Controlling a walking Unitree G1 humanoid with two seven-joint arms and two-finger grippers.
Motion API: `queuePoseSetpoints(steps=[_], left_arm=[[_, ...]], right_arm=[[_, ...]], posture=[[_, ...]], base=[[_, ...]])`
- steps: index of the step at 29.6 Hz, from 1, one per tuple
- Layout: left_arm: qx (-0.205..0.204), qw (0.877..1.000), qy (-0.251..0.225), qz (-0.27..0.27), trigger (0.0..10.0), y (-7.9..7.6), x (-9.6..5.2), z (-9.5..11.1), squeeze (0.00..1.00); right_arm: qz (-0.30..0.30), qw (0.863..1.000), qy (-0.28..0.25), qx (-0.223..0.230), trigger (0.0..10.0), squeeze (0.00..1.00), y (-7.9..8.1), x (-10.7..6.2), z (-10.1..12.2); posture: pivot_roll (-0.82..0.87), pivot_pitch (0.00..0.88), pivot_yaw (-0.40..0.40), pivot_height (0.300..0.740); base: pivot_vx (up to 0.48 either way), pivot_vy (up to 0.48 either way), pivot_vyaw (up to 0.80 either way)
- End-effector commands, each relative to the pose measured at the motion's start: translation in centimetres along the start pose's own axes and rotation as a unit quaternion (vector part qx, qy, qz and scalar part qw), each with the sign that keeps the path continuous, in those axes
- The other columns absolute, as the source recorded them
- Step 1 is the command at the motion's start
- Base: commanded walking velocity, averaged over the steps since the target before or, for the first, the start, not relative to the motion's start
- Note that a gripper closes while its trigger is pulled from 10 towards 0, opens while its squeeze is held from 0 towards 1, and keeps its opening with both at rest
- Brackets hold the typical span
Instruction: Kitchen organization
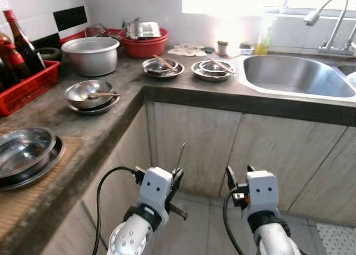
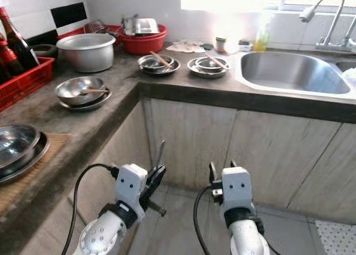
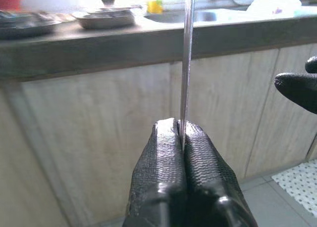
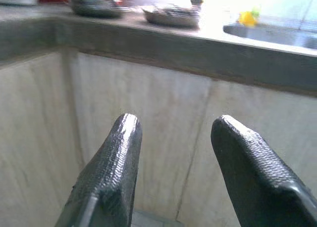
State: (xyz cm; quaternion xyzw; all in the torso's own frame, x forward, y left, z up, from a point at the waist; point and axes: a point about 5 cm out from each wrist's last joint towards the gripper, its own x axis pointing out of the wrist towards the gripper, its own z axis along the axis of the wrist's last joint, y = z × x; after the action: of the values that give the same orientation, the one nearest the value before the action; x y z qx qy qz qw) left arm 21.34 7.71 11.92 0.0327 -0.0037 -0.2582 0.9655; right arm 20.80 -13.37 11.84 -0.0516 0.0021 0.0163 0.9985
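Several sets of steel dishes are left standing on the counter (image 1: 119, 108): a bowl with a spoon on a plate (image 1: 92, 95) near the corner, two more bowls with utensils (image 1: 161, 66) (image 1: 212, 69) beside the sink (image 1: 295, 74), stacked plates (image 1: 25, 155) at the near left, a large pot (image 1: 92, 55) and a red basin (image 1: 146, 44) at the back. One thin metal utensil (image 3: 186, 64), seemingly a handle seen edge-on, is held upright in the left gripper (image 3: 180, 130), whose fingertips are pressed tight around it, below counter level in front of the cabinet doors (image 1: 194, 144). Nothing is held by the right gripper (image 4: 173, 133), whose fingers are spread apart. Little of the organizing appears done: the sink is seen empty, and most dishes are judged still to be sorted, with the held utensil yet to be put somewhere
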Motion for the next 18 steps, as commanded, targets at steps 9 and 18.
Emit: queuePoseSetpoints(steps=[9, 18], left_arm=[[-0.003, 1.000, -0.007, -0.007, 10.0, -0.39, 0.25, 0.33, 0.00], [-0.004, 1.000, -0.005, -0.007, 10.0, -0.34, 0.26, 0.28, 0.00]], right_arm=[[-0.007, 1.000, 0.005, -0.003, 10.0, 0.00, -0.50, 0.08, -0.07], [-0.007, 1.000, 0.005, -0.005, 10.0, 0.00, -0.40, 0.11, -0.08]], posture=[[0.02, 0.022, -0.008, 0.740], [0.02, 0.024, -0.008, 0.740]], base=[[0.000, -0.441, -0.31], [0.170, -0.392, 0.00]])
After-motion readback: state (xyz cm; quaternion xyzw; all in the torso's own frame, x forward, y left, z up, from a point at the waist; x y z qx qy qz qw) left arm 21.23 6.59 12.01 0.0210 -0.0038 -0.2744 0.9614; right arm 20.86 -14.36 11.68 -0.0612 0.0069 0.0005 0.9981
